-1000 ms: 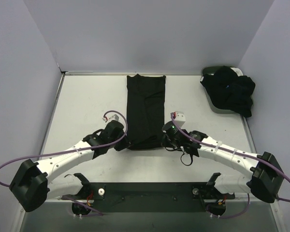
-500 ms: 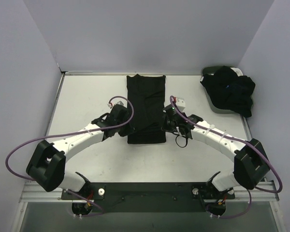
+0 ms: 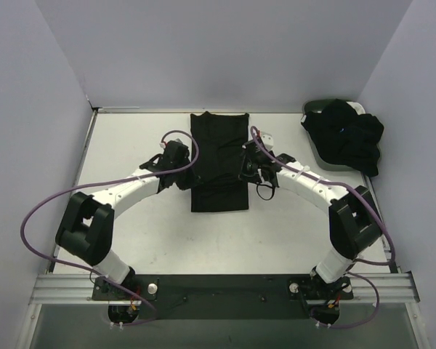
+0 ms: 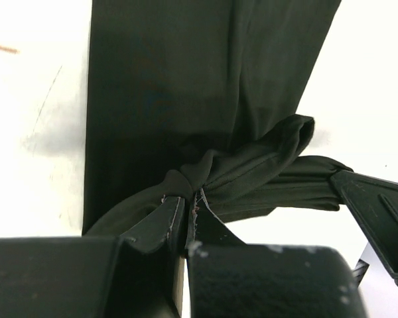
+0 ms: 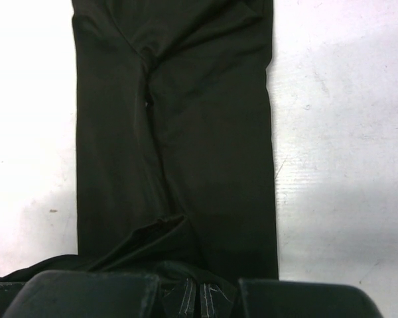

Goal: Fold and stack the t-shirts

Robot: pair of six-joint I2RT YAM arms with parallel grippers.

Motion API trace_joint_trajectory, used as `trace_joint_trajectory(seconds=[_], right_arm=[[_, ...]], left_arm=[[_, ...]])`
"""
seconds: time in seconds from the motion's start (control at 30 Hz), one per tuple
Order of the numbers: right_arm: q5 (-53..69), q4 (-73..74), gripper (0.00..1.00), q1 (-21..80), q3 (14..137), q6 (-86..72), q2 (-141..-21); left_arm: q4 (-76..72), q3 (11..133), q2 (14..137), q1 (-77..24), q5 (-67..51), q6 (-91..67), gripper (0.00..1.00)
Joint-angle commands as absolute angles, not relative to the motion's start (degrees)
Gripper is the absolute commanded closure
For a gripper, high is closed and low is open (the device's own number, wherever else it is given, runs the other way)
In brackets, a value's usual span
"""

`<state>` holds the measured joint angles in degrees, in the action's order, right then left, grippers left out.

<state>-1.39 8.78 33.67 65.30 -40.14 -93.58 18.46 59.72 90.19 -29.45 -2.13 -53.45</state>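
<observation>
At the middle of the table (image 3: pixel 131 218), the left gripper (image 3: pixel 190 177) and right gripper (image 3: pixel 244 174) each clamp a near hem corner of the black t-shirt (image 3: pixel 218 142) lying as a strip — they should travel level and together toward its far edge, so the fold lands square.

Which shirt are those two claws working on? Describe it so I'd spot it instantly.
In the middle of the white table lies a black t-shirt folded into a long narrow strip. The left gripper and right gripper each pinch it. Unlike the crumpled dark pile in the basket at the far right corner, it lies straight.
</observation>
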Motion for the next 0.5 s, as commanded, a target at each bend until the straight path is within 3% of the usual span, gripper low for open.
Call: trace_joint_trajectory(seconds=[0.0,0.47], right_arm=[[-1.67,9.67,1.00,32.00,68.90,-38.76,-96.85],[-0.35,9.23,1.00,27.95,75.58,-38.06,-105.90]], left_arm=[[14.77,63.98,95.17,-27.78,-4.56,-51.42,1.00],[10.46,69.26,105.03,-24.35,-7.91,-50.89,1.00]])
